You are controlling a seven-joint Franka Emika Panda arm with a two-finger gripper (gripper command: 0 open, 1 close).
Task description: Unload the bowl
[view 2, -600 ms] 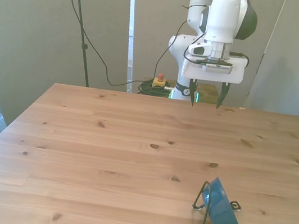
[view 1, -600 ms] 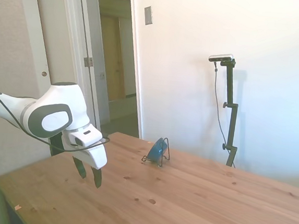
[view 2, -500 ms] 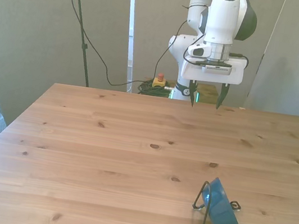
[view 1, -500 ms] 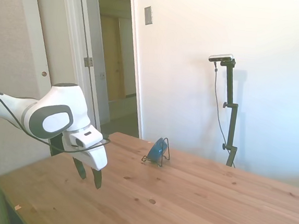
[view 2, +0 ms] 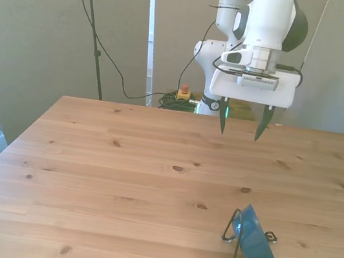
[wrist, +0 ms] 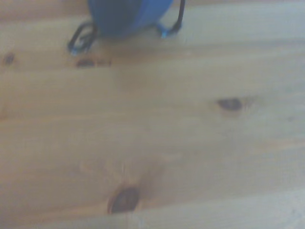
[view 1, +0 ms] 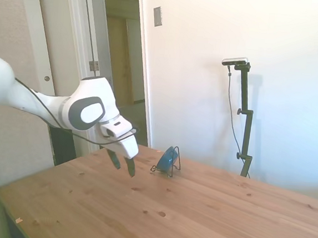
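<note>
Front view: teal bowl tilted on edge

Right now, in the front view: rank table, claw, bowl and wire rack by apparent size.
1. Table
2. Claw, open
3. Bowl and wire rack: similar extent, can't rank.
Bowl and rack sit nearer the camera, so true sizes stay unsure.

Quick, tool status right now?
Tool: open, holding nothing, above the wooden table, well apart from the teal-blue bowl in its black wire rack.

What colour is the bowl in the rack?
Teal-blue bowl; clearest in the front view.
</note>
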